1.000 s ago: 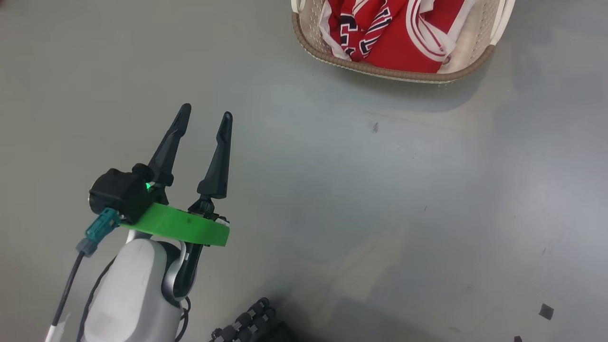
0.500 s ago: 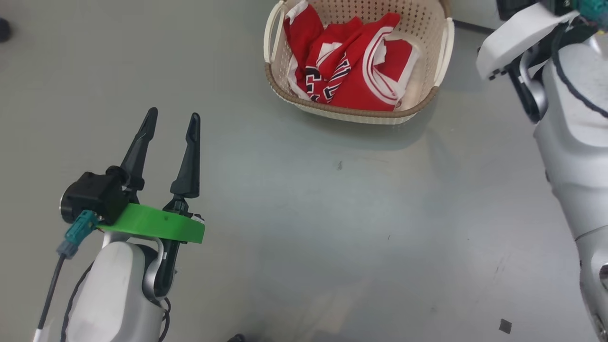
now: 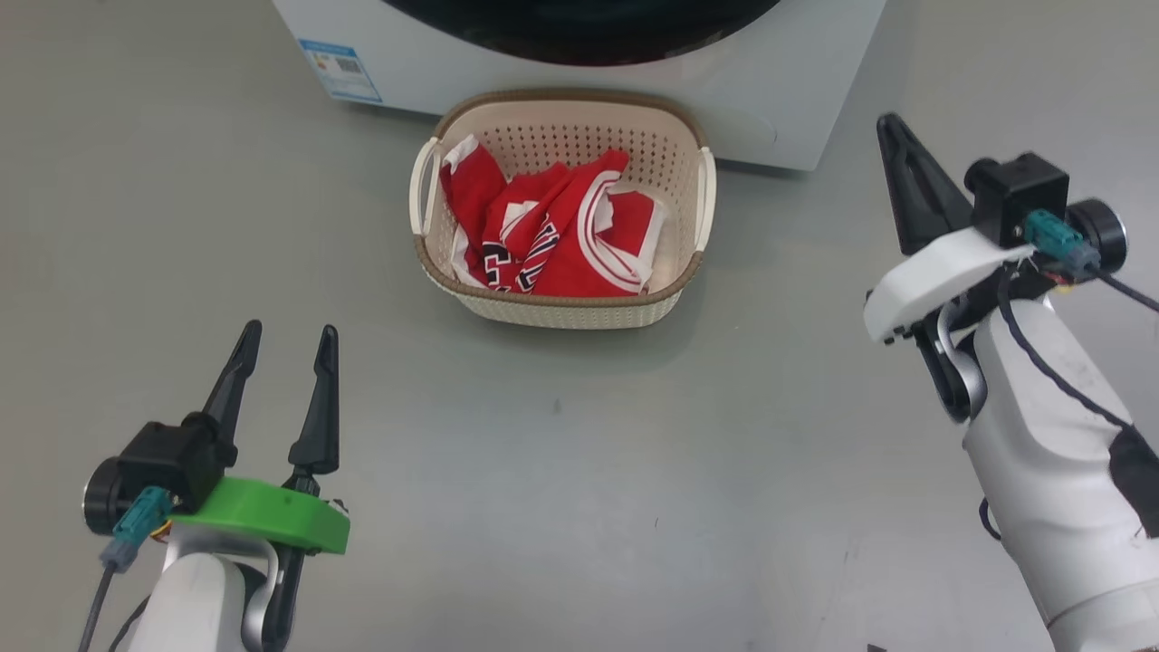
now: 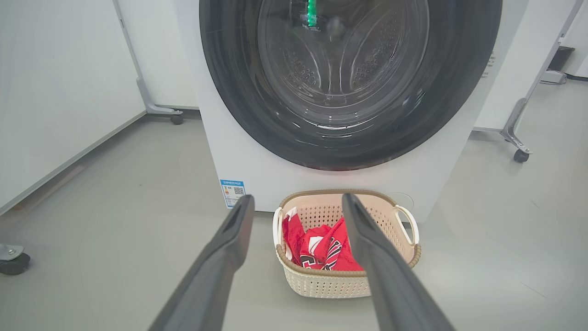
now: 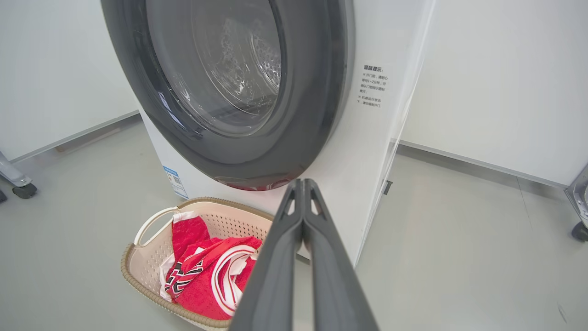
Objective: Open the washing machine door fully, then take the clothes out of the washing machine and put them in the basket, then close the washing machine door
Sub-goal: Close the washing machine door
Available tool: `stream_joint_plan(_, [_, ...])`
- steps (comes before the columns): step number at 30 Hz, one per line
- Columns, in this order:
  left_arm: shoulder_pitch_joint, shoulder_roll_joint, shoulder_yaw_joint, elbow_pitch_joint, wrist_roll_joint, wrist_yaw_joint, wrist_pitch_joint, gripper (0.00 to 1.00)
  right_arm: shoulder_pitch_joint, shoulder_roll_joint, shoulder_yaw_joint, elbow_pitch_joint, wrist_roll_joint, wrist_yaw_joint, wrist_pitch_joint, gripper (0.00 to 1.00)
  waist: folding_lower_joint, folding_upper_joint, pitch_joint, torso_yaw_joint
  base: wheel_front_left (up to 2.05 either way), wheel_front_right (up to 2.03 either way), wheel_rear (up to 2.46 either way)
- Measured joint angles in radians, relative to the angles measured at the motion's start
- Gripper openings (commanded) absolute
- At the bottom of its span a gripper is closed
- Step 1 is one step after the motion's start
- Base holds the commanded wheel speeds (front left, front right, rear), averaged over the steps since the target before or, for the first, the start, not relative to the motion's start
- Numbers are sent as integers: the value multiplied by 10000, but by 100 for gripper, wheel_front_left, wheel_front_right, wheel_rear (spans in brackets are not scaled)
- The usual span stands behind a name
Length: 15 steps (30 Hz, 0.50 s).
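The white washing machine (image 3: 815, 91) stands at the top of the head view, and its black-ringed door (image 4: 349, 82) lies flat against the front. The steel drum shows through the clear window. Just in front sits the cream basket (image 3: 561, 312), holding the red clothes (image 3: 561, 244). My left gripper (image 3: 290, 333) is open and empty at the lower left, well short of the basket. My right gripper (image 3: 892, 127) is off to the basket's right. In the right wrist view the right gripper (image 5: 303, 181) has its fingers pressed together, holding nothing.
Bare grey floor lies all around the basket. White panels on castered legs (image 4: 521, 156) stand on both sides of the machine, with another caster (image 5: 579, 232) at the far right. A blue sticker (image 3: 340, 68) marks the machine's lower left front.
The head camera has swung up: the basket sits lower and more centred in the picture, and the machine and my right arm have come into view. The left gripper stays open.
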Motion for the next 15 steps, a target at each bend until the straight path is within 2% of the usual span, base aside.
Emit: stream_joint_plan(15, [1699,-10,627,-23,-25,-2,0,100,3467,-71,-1398,-1448,520,-556,2,0,0,0,-2100,-1168,0,0,0])
